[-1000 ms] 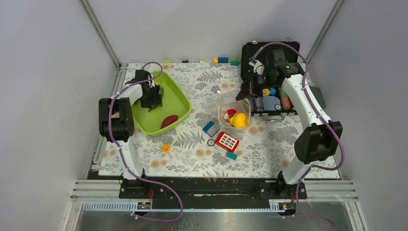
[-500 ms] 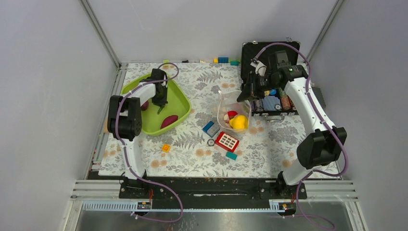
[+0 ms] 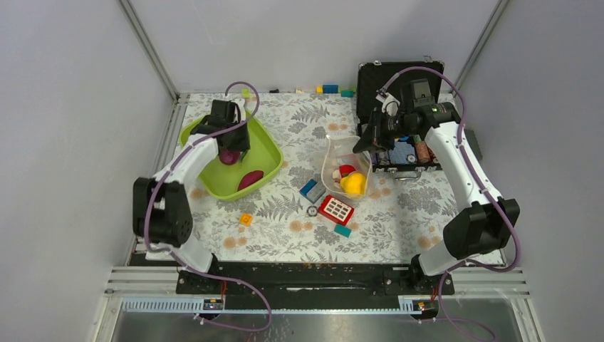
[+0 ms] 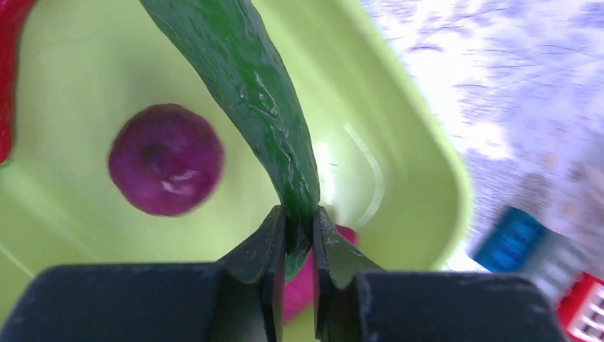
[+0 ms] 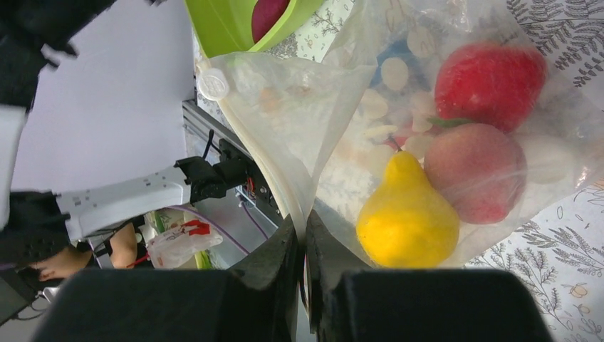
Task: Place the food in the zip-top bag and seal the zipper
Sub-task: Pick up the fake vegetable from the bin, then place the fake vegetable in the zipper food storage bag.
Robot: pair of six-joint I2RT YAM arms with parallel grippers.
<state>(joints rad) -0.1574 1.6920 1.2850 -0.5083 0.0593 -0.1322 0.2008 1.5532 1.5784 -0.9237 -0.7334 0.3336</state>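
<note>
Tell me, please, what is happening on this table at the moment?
The left pincer is shut on the tip of a green vegetable, holding it above the green tub, where a purple onion and a dark red piece lie. The right pincer pinches the edge of the clear bag, holding its mouth open. A pear, a peach and a red fruit are already inside. The bag is not yet sealed.

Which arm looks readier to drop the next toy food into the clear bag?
Left. The left claw pinches a green vegetable over the lime tub, while the right claw is busy holding the bag by its edge.
</note>
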